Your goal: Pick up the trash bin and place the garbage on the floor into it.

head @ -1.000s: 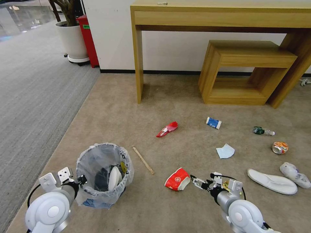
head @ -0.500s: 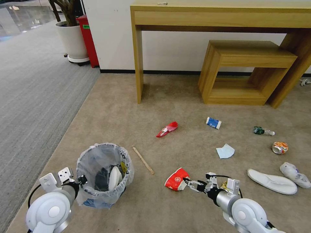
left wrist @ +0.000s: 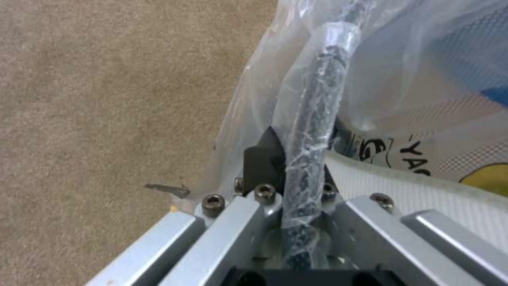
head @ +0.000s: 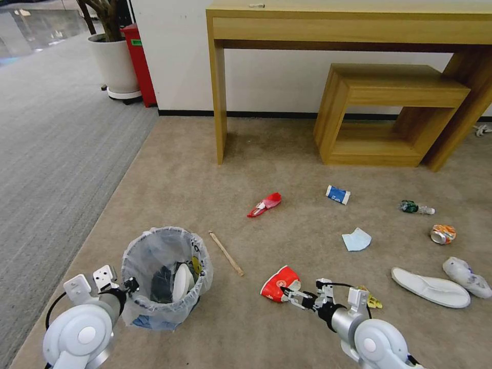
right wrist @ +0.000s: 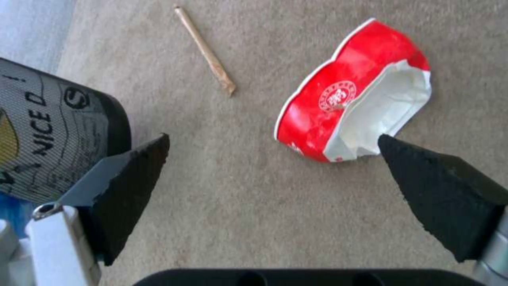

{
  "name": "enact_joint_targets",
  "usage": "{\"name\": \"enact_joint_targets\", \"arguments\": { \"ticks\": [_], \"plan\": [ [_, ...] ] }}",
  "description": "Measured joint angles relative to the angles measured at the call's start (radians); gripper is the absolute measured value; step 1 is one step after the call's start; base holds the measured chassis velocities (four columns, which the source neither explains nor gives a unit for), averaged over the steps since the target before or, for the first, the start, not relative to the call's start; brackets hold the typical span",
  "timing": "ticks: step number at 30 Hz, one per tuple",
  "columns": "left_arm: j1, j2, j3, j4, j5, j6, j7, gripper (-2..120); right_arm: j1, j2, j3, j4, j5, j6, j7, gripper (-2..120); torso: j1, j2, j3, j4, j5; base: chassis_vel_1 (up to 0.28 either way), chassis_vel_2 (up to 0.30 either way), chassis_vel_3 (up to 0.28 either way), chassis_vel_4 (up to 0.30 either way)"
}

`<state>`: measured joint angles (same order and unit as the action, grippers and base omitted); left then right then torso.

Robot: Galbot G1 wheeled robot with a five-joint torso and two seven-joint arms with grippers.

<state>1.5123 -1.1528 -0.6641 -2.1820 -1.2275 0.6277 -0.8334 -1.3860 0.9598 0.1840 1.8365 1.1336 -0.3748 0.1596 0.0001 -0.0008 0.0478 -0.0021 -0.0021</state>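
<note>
Reaching low across the floor, the right gripper hangs at lower centre of the head view with its 2 black fingertips spread wide, just beside the near edge of a crushed red cup. From the right wrist view the cup lies on its side between and beyond the tips, white inside turned toward the gripper; whether a tip already touches it cannot be told. A wooden stick lies just left of the cup, apart from it.

At lower left, the left gripper is pinched on the rim of the trash bin; the left wrist view shows its fingers clamped over the bag-wrapped black rim. The bin, lined with crinkled translucent plastic, already holds some litter.

Doing this pick well likely means sliding the tips further forward so they straddle the cup's flattened body rather than its torn lip, then closing gently: thin paper will probably fold and slip under a hard squeeze. The bin sits near enough for a short carry.

Spread elsewhere across the carpet are a blue mask, a blue-white cup, a second red cup, a small bottle, an orange can, 2 white slippers and a yellow wrapper.
</note>
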Motion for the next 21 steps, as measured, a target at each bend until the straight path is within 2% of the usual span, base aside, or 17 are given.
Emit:
{"name": "enact_joint_targets", "arguments": {
  "ticks": [21],
  "plan": [
    [0.008,-0.006,0.002,-0.003,0.004,0.000,-0.001,0,0.043,0.036,-0.046,-0.084,-0.052,0.030,0.016,100,0.000,0.000,0.000,0.0000,0.0001,0.000,0.000,0.000,0.000]
  ]
}}
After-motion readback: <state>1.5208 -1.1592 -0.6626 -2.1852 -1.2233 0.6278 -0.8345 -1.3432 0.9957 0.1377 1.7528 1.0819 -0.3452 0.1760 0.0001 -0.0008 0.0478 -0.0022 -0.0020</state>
